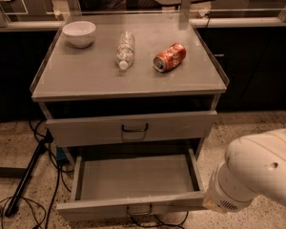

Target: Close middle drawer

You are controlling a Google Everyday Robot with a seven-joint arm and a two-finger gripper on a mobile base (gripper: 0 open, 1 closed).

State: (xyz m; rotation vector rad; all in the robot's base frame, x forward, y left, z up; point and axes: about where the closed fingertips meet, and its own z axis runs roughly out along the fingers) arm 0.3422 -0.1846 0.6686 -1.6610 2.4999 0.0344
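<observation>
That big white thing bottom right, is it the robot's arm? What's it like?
Yes, that is the arm: a smooth, off-white, rounded shell with one small dark hole and a finely slotted ring at its narrower end. No cables or lettering show on it. The gripper is in view.

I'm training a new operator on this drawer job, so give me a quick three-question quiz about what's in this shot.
1. True or false: the middle drawer is pulled out and holds nothing.
2. A white bowl, a water bottle and an orange can are on the cabinet top. Which is nearest its right edge? A) bowl B) bottle C) can
3. Fill in: the gripper is in view at the end of the robot's white arm, beside the open drawer's front ____ corner.
Key: 1 true; 2 C; 3 right.
</observation>
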